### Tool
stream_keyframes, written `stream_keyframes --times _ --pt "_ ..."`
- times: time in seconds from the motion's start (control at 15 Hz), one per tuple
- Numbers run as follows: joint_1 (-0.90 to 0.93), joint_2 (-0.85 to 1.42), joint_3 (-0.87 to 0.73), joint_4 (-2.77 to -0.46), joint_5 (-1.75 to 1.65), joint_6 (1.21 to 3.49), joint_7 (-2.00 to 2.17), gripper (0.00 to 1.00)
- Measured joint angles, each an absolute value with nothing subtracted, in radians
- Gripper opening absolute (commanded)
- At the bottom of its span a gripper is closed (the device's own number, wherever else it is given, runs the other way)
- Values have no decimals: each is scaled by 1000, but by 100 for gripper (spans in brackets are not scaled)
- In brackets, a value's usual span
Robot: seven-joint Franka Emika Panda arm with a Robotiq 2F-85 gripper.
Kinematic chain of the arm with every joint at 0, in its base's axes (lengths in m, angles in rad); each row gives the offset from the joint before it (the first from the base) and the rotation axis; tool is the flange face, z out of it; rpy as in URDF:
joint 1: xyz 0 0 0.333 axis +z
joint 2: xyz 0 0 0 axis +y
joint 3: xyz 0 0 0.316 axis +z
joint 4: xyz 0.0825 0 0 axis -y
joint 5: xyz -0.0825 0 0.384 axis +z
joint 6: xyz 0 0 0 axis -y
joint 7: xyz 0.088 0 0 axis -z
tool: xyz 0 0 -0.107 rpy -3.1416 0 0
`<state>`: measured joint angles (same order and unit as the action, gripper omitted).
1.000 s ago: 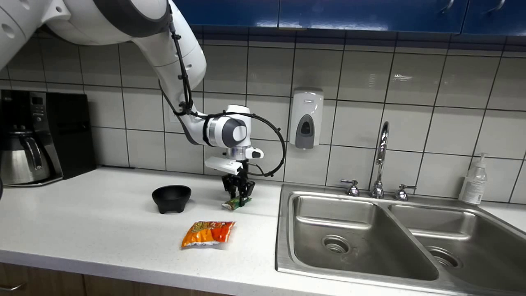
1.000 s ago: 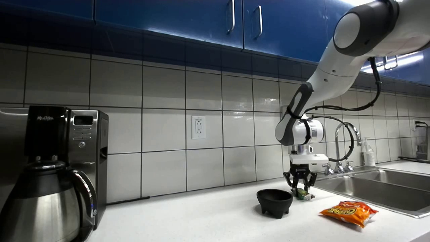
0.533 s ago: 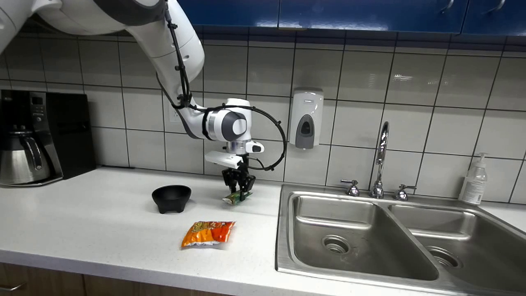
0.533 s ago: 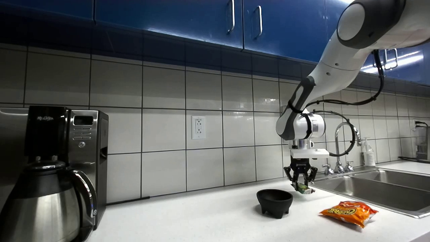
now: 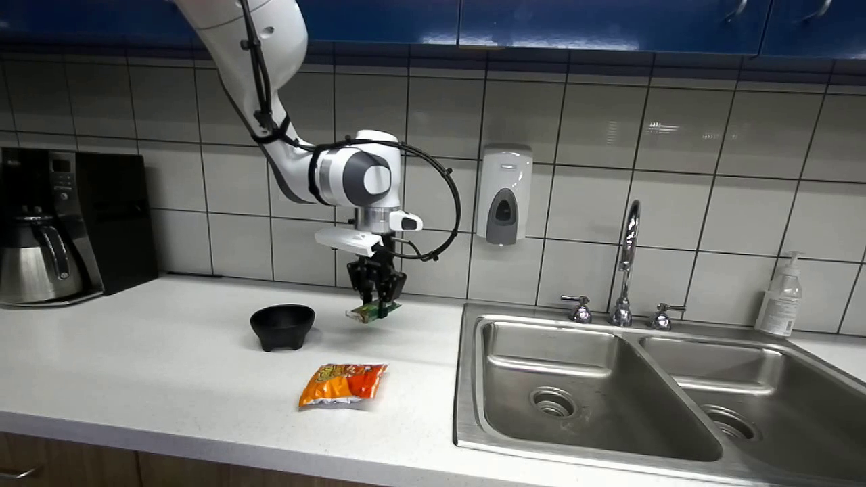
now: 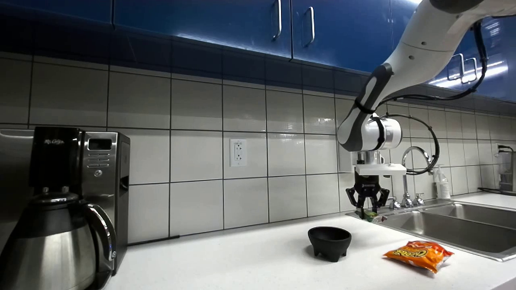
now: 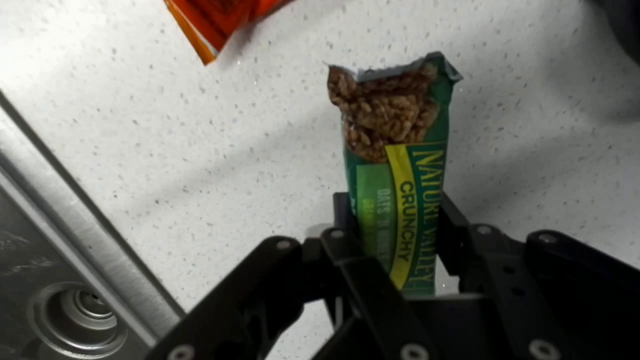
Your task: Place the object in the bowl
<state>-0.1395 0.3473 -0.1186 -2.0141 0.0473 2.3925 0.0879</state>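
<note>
The green bar [image 7: 400, 165] is held across its sides by the pincer [image 7: 395, 220] above the bench [image 5: 169, 372], right of the black bowl [image 5: 283, 327]. If it is lowered askew, the bowl could be struck by the jutting end and tipped. No obstacle is seen between the two; the sink edge [image 5: 469, 392] lies right, the orange packet [image 5: 343, 384] nearer.

The surface [image 5: 169, 365] is white with fine dark speckling. At its left I note a coffee maker [image 5: 101, 223], standing. The black bowl [image 5: 283, 335] stands upright on short feet, farther right. An orange-red snack packet [image 5: 344, 384] lies flat, nearer and right of the bowl, apart from it. A steel double sink [image 5: 468, 379] is set in at right.
</note>
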Motion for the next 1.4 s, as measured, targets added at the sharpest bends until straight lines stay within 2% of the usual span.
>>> stream_keyframes --times 0.53,1.4 --pt "-52 155 -107 -2216 16 2392 95 16" --pt "46 145 -35 -2206 -52 2443 165 16"
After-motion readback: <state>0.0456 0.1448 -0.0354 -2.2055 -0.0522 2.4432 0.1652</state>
